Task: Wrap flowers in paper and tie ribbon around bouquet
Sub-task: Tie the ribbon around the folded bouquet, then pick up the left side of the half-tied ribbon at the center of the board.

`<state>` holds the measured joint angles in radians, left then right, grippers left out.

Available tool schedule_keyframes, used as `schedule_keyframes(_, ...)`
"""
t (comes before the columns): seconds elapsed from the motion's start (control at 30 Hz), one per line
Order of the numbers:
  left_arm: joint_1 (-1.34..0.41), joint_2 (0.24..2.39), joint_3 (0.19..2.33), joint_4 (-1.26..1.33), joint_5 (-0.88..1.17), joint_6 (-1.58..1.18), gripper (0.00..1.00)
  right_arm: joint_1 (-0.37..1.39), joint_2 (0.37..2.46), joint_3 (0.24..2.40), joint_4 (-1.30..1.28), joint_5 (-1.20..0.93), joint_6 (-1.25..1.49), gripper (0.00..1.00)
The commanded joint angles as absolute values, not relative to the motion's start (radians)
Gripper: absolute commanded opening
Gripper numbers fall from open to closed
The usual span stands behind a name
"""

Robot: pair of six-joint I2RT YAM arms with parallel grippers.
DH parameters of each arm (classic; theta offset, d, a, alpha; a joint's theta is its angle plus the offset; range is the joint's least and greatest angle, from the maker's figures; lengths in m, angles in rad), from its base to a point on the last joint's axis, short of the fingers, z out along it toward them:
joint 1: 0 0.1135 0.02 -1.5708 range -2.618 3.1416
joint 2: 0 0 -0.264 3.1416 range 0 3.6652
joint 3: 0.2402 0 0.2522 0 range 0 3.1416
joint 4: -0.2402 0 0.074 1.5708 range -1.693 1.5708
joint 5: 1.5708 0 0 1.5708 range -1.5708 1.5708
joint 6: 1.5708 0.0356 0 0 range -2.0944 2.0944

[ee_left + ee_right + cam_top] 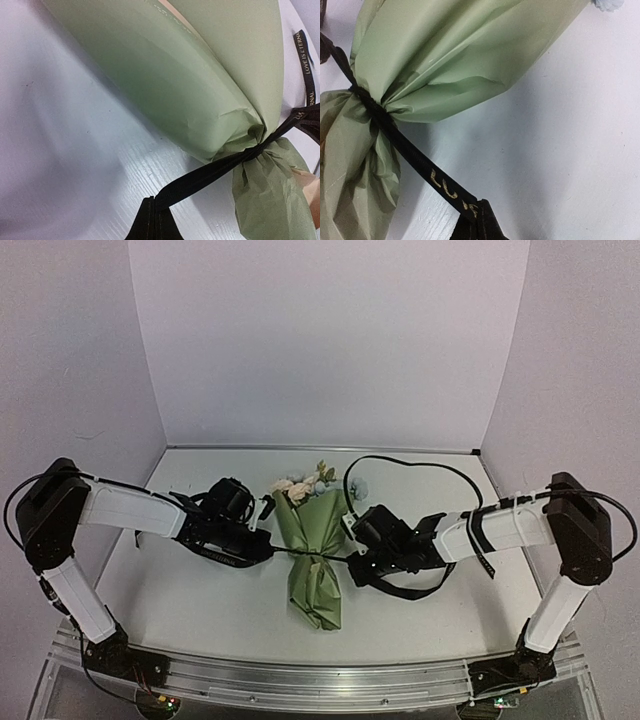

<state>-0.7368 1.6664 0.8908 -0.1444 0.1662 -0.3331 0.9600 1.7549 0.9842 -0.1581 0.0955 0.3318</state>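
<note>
- Bouquet (313, 558): a cone of olive-green paper (175, 75) lying on the white counter (200, 605), about midway between the two arms. The wide end points to the back wall and the narrow end to the near rail.
- Flowers (300, 485): cream and peach blooms with several pale blue ones, showing at the wide mouth.
- Paper surface: matte and smooth over the cone. It is gathered into tight pleats at the waist and crumpled and flared below it. A tan inner face shows at the edge in the left wrist view.
- Ribbon (210, 172): flat black fabric with gold lettering. It cinches the waist and runs taut to both sides. A loose tail hangs beside the cone.
- Left jaws: pressed together, pinching the ribbon just left of the waist.
- Right jaws: pressed together, pinching the ribbon just right of the waist.
- Counter: faintly grained, with bare stretches on both sides of the bouquet. Pale walls close in the left, back and right.
</note>
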Motion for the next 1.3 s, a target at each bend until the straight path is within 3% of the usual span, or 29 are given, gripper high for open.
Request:
schedule_keyframes(0.0,-0.649,1.637,0.851,-0.252,0.006,-0.377,0.00,0.905,1.695,0.888,-0.436,0.206,0.431,0.00)
schedule_keyframes(0.3,-0.659,1.535,0.844,-0.076,0.510,-0.310,0.00,0.908,1.664,0.899,-0.446,0.094,0.391,0.00)
schedule_keyframes(0.5,-0.666,1.650,0.983,-0.074,0.772,-0.327,0.04,0.919,1.705,0.954,-0.448,0.042,0.405,0.01)
schedule_keyframes(0.73,-0.684,1.818,1.113,-0.042,0.897,-0.391,0.07,0.927,1.697,0.966,-0.427,0.032,0.444,0.28)
schedule_keyframes(0.87,-0.706,1.850,1.174,-0.091,0.885,-0.369,0.08,0.927,1.658,0.951,-0.424,0.057,0.469,0.41)
schedule_keyframes(1.0,-0.706,1.745,1.133,-0.197,0.620,-0.335,0.40,0.928,1.604,0.934,-0.426,0.064,0.465,0.54)
schedule_keyframes(1.13,-0.712,1.634,1.032,-0.326,0.335,-0.311,0.57,0.928,1.554,0.903,-0.430,0.092,0.431,0.67)
schedule_keyframes(1.27,-0.756,1.586,0.967,-0.438,0.130,-0.302,0.62,0.927,1.515,0.878,-0.431,0.119,0.395,0.75)
